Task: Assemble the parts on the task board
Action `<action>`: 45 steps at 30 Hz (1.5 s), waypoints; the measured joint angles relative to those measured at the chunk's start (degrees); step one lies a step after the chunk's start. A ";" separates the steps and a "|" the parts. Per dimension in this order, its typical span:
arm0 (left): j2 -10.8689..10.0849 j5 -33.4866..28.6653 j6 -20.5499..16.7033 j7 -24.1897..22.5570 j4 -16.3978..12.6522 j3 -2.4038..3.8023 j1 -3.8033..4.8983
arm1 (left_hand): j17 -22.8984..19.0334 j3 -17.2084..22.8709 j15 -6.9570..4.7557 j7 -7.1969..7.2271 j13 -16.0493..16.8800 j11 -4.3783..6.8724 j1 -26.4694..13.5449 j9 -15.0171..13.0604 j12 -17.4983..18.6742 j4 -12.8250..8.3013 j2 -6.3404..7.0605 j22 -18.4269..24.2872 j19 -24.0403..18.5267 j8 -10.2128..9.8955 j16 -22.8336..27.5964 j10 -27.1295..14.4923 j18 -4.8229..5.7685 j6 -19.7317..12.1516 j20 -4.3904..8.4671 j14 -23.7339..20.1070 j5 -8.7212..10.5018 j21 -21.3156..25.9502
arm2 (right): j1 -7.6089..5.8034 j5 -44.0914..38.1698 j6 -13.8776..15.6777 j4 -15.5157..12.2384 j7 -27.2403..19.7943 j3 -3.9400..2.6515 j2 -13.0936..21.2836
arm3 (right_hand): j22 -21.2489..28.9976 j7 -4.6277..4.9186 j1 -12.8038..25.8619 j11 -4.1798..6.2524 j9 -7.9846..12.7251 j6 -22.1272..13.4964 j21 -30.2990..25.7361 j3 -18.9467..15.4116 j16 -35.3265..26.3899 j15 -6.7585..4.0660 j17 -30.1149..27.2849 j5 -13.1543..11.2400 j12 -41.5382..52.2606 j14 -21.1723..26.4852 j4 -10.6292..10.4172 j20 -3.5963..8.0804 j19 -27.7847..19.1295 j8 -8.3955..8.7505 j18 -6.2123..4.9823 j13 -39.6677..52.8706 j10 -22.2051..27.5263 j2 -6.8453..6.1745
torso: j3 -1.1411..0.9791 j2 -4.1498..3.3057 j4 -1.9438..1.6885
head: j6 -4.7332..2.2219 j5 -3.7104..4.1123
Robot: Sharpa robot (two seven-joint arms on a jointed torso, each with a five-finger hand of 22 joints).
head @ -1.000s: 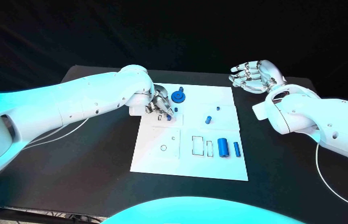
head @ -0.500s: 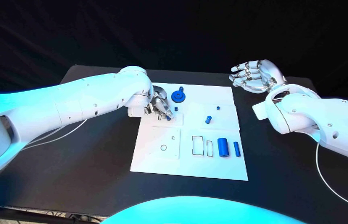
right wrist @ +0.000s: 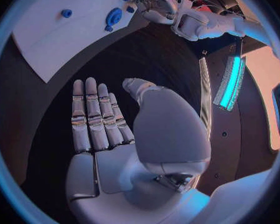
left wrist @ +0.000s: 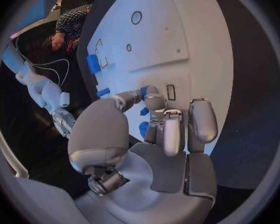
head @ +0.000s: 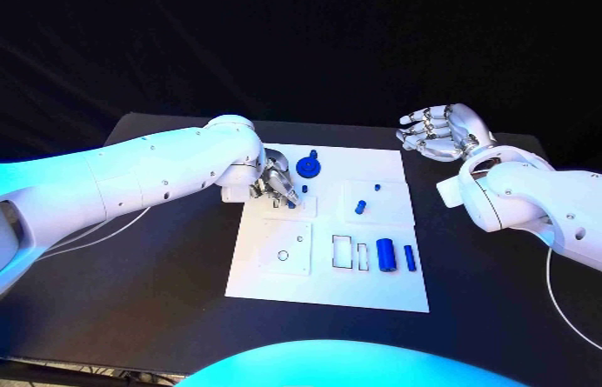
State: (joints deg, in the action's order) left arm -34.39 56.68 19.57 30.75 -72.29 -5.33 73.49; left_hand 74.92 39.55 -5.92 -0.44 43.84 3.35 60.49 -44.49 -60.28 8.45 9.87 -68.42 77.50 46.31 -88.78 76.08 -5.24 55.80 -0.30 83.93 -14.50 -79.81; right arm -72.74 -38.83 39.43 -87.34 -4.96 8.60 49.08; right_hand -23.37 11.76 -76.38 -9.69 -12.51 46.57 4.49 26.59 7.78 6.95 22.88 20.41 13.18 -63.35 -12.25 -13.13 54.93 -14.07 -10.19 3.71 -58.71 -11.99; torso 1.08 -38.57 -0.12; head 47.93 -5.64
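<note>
Starting from the near side of the task board [head: 329, 293], I see two blue cylinders [head: 386, 255] lying flat by the rectangular slots, their long axes running away from me. Farther along, a small blue part [head: 360, 205] lies near the board's middle. My left hand [head: 276, 184] is low over the board's far left area, pinching a small blue peg [left wrist: 144, 92] between thumb and fingertips; the peg seems to point down toward the board, but I cannot tell its exact tilt. I think I should keep it upright over its hole and lower slowly. Beyond it sits the blue gear [head: 309, 170]. My right hand [head: 439, 135] hovers over the worktop [head: 163, 256], flat and empty.
</note>
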 measured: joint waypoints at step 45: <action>-3.79 -1.30 -6.59 0.21 -4.11 4.47 0.34 | -0.01 -18.94 1.58 -2.58 -11.16 -2.39 -0.95 -0.61 8.37 8.15 1.02 7.99 -4.97 -5.76 3.02 -9.59 0.00 -5.59 -1.63 0.09 6.32 5.15 | 0.09 0.00 -0.02 0.77 -0.03 0.00 -0.21 | 0.68 0.00 0.00 0.00 0.06 0.00 -0.21 0.00 -0.22 0.00 -0.16 0.00 0.00 0.00 0.00 0.00 0.00 0.00 0.00 0.00 0.00 0.00 | -0.02 0.09 0.00 | -1.67 0.06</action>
State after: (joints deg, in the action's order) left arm -38.18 55.39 12.98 30.96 -76.39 -0.86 73.84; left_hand 74.91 20.61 -4.34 -3.02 32.68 0.97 59.55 -45.10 -51.91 16.60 10.89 -60.43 72.53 40.55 -85.76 66.49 -5.23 50.21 -1.92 84.02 -8.18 -74.67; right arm -72.65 -38.83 39.42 -86.57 -4.99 8.60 48.87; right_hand -22.69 11.76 -76.38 -9.69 -12.44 46.57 4.28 26.59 7.56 6.95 22.72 20.41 13.18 -63.35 -12.25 -13.13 54.93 -14.07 -10.19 3.72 -58.71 -11.99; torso 1.06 -38.47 -0.12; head 46.26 -5.58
